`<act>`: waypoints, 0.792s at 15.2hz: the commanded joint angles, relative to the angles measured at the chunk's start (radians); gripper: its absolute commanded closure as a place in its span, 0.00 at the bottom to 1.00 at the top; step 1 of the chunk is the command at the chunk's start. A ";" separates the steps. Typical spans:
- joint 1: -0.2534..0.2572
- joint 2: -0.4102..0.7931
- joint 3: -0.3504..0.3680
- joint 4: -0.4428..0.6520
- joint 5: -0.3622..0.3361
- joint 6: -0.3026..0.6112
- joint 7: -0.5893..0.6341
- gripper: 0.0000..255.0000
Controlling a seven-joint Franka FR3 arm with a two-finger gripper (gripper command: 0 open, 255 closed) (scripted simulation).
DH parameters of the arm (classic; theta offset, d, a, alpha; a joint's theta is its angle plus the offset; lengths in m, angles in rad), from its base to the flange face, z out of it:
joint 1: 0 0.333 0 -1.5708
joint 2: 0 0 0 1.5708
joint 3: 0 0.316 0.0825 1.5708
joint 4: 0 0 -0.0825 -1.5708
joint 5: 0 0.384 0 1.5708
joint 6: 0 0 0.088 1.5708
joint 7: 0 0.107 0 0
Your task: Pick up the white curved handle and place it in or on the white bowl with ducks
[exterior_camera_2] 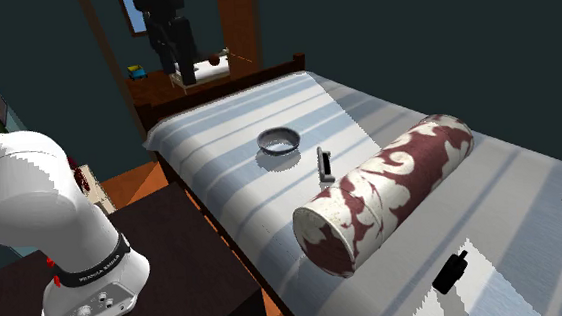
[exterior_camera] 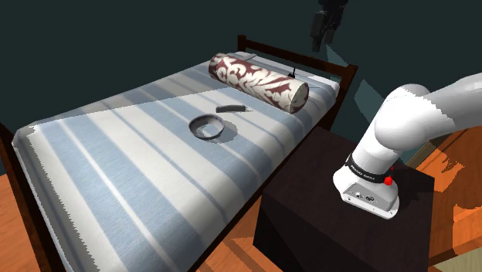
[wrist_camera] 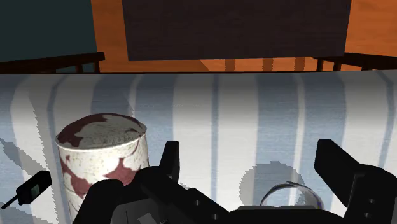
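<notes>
On the striped bed (exterior_camera: 116, 178), the handle (exterior_camera: 230, 108) lies flat between the bowl (exterior_camera: 208, 127) and the bolster (exterior_camera: 259, 79), just beside the bowl and apart from it; it looks dark grey here, not white. The gripper (exterior_camera: 320, 35) hangs high over the robot's side of the bed, well apart from both. In the wrist view the fingers (wrist_camera: 170, 159) stand wide apart with nothing between them, so it's empty. The bowl rim peeks out by the far finger and the bolster end by the near one. I'd say it's high to line up before descending. The pick is not yet begun. With the bolster close, coming from above looks safest, and the carry is short.
</notes>
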 commanded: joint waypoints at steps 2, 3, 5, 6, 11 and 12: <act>0.004 0.017 -0.011 -0.016 -0.008 0.036 -0.021 0.00; 0.008 0.035 -0.023 -0.030 -0.017 0.072 -0.041 0.00; 0.016 0.077 -0.046 -0.054 -0.032 0.144 -0.081 0.00; 0.019 0.100 -0.057 -0.063 -0.039 0.180 -0.102 0.00; 0.040 0.238 -0.111 -0.089 -0.064 0.360 -0.201 0.00; 0.045 0.269 -0.122 -0.089 -0.067 0.396 -0.221 0.00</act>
